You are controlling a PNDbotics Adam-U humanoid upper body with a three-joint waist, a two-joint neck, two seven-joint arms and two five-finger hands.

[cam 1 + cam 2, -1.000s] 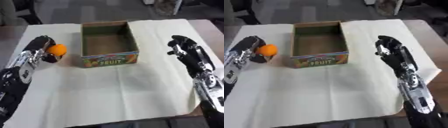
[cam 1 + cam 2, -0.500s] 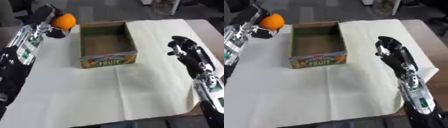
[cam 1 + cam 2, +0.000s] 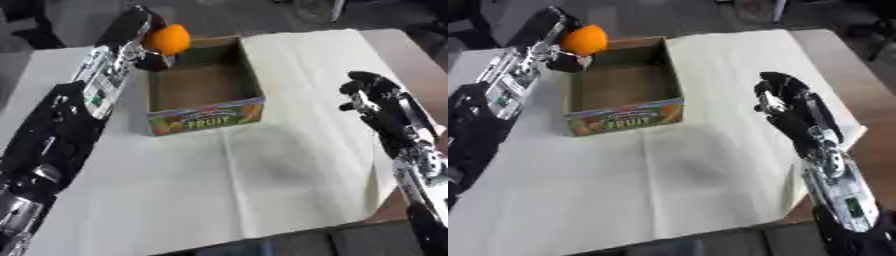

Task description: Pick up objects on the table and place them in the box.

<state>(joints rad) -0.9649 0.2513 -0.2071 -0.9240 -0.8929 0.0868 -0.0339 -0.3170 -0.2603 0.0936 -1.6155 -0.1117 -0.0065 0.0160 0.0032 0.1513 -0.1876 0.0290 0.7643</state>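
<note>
An orange fruit is held up by my left hand, whose fingers curl round it above the far left corner of the box. The cardboard box has a "FRUIT" label on its front and stands open at the table's far middle; its brown floor shows with nothing on it. Over the right side of the cloth hovers my right hand, its fingers open and holding nothing.
A pale cloth covers most of the table. Bare brown tabletop shows along the right edge. Dark floor and furniture lie beyond the far edge.
My left hand has lifted the orange off the cloth at the left and carried it up and right to the box's far left corner. The right hand has barely moved.
</note>
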